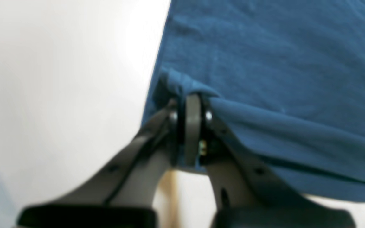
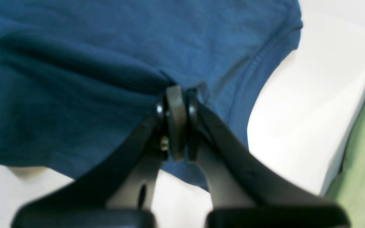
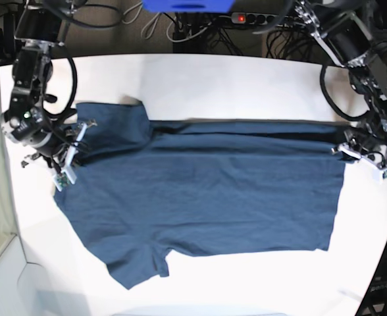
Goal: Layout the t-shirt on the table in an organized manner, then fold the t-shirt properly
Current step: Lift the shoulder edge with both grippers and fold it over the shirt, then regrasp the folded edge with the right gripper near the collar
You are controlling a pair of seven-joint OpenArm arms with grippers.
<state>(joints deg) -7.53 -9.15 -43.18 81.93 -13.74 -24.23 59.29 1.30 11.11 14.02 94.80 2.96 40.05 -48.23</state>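
The dark navy-blue soft cloth t-shirt (image 3: pixel 206 191) lies spread across the large smooth white table (image 3: pixel 213 85). The left gripper (image 1: pixel 191 106) pinches its hem corner; the right gripper (image 2: pixel 176 98) clamps its shoulder.

No legible text or labels anywhere.

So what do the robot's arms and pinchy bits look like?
Both arms are black and chunky, with black cables looping alongside. Both grippers have black jaws with dark grey fingertips. White parts with tiny markings sit near each wrist.
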